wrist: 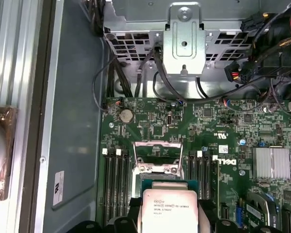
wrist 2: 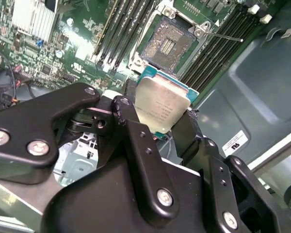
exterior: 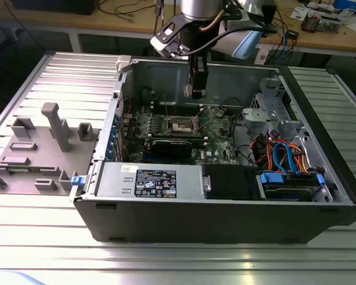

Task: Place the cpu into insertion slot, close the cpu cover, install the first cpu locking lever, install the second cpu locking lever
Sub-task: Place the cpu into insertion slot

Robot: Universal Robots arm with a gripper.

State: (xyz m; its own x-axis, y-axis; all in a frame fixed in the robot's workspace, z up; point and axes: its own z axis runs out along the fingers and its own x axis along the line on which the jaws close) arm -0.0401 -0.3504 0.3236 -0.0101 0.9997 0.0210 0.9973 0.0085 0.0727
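Clamp on: the gripper (exterior: 197,90) pinches the cpu (wrist 2: 162,99), hanging above the green motherboard (wrist 2: 77,48).
Fingers (wrist 2: 136,141) squeeze its opposite edges, silver top showing in both wrist views; in the exterior view the insertion slot (exterior: 181,126) lies at seven o'clock from the gripper, dark centre bare.

We see an open case (exterior: 225,219) on a ribbed table (exterior: 166,264), green board (exterior: 221,127) inside, labelled supply (exterior: 154,181) by its near wall, orange and blue cables (exterior: 283,155) at the exterior view's right, grey fixture (exterior: 41,148) at its left; in the first wrist view a heatsink (wrist: 270,162) and coin cell (wrist: 126,115) sit on the board
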